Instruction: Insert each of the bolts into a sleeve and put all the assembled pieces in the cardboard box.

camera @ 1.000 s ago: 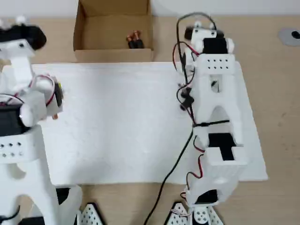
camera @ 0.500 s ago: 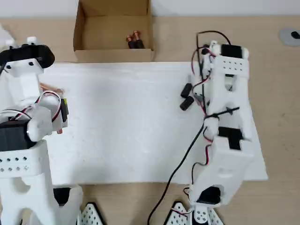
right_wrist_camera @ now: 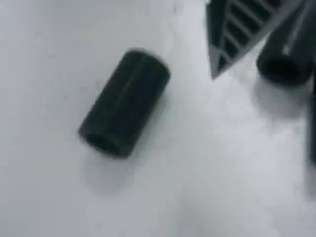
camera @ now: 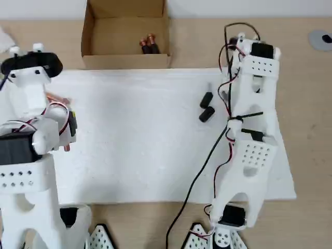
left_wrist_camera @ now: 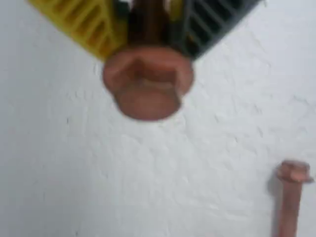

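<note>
Since the earlier frames, the right arm [camera: 253, 104] has swung out toward the right edge of the white foam sheet [camera: 140, 150], uncovering two short black cylindrical sleeves. The farther black sleeve [camera: 206, 98] and the nearer black sleeve [camera: 207, 114] lie on their sides on the sheet, just beside each other and close to that arm.

A copper hex-head bolt [left_wrist_camera: 148, 86] is clamped by its shank in the left gripper [left_wrist_camera: 148, 24], between a yellow jaw and a black jaw, head outward over the foam. A second copper bolt [camera: 56, 98] lies loose on the sheet near the left edge.

Two assembled pieces [camera: 148, 44], copper bolts in black sleeves, rest inside the brown cardboard box [camera: 124, 61], which stands beyond the far edge of the sheet.

The left arm [camera: 26, 155] stands bent over the sheet's left side. The right arm stretches along the right side. One sleeve lies just beside the right gripper [right_wrist_camera: 237, 39]; whether that gripper is apart or together cannot be told.
</note>
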{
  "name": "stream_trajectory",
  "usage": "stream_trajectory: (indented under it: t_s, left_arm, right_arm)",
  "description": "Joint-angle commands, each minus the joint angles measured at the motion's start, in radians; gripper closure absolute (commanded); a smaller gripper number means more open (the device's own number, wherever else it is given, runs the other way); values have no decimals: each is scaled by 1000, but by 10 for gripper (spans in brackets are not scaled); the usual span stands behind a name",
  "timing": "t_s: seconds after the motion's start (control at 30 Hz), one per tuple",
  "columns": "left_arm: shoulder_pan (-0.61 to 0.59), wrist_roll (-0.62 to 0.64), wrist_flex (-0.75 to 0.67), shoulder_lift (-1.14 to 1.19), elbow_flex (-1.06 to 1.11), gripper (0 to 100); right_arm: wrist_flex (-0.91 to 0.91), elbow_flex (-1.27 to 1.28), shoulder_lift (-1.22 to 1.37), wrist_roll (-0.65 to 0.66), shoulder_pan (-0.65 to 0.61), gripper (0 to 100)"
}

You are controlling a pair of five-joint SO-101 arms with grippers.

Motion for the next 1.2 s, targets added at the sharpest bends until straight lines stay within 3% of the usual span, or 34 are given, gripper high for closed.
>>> stream_trajectory:
  t_s: [0.0, 0.5, 0.73, 1.17]
  left_arm:
    - [14, -3, -21, -30, 6, 993]
    - [14, -2, -23, -24, 5, 994]
    - [14, -3, -23, -24, 5, 994]
    - [14, -6, -15, -24, 5, 994]
  right_arm:
    - [37, -77, 31, -12, 13, 631]
    - [44, -65, 68, -75, 13, 632]
    - [43, -30, 68, -91, 8, 753]
    - [35, 70, 68, -101, 18, 759]
